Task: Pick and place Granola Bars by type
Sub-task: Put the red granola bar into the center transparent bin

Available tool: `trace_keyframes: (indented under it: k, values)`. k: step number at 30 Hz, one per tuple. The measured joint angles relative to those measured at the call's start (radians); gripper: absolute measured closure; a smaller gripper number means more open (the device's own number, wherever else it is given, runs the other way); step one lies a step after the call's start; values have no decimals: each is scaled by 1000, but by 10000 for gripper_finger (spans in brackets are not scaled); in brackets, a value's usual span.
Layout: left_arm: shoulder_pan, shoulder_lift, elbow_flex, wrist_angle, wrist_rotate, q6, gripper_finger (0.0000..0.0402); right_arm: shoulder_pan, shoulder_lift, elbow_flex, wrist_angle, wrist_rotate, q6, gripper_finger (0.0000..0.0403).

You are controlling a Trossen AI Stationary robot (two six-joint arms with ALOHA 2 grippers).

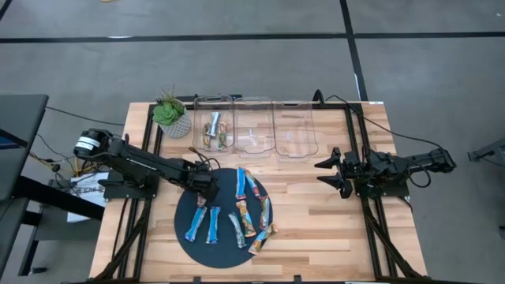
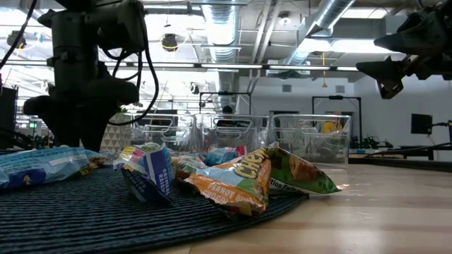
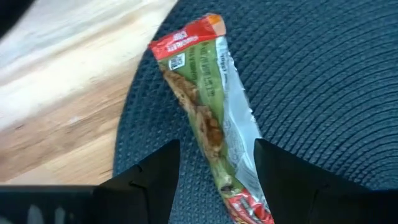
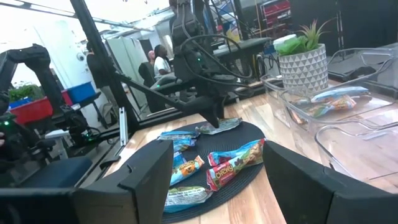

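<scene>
Several granola bars (image 1: 245, 217) in blue, orange and green wrappers lie flat on a round dark woven mat (image 1: 225, 201). My left gripper (image 3: 216, 180) points down over the mat's far left part (image 1: 201, 192). It is open, with one finger on either side of a green-and-red-wrapped bar (image 3: 205, 106) that lies flat on the mat. I see no touch between fingers and wrapper. My right gripper (image 1: 331, 173) waits open at the table's right side, above the wood, with nothing between its fingers (image 4: 149, 180).
Three clear plastic bins (image 1: 254, 128) stand in a row at the table's far side. The leftmost bin (image 1: 213, 130) holds a few bars. A potted plant (image 1: 170, 114) stands at the far left. Bare wood (image 1: 316, 229) lies between the mat and the right arm.
</scene>
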Motion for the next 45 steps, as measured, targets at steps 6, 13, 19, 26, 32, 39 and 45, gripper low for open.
trace_keyframes:
  k: [6,13,19,26,32,39,45]
  values:
    - [2,22,-1,-13,-14,8,212,0,0,0,0,0,0,159]
    - [4,80,2,35,22,81,243,0,-1,0,1,0,0,159]
    - [7,84,3,48,26,98,275,0,8,0,-2,0,0,159]
    - [6,81,10,40,31,117,319,0,7,0,-2,-1,0,159]
    - [8,79,10,47,43,123,338,0,7,0,-2,-1,0,159]
    - [17,-12,10,51,27,130,338,0,7,0,-2,-1,0,159]
    - [35,-132,10,79,-19,130,340,0,7,0,-1,0,0,159]
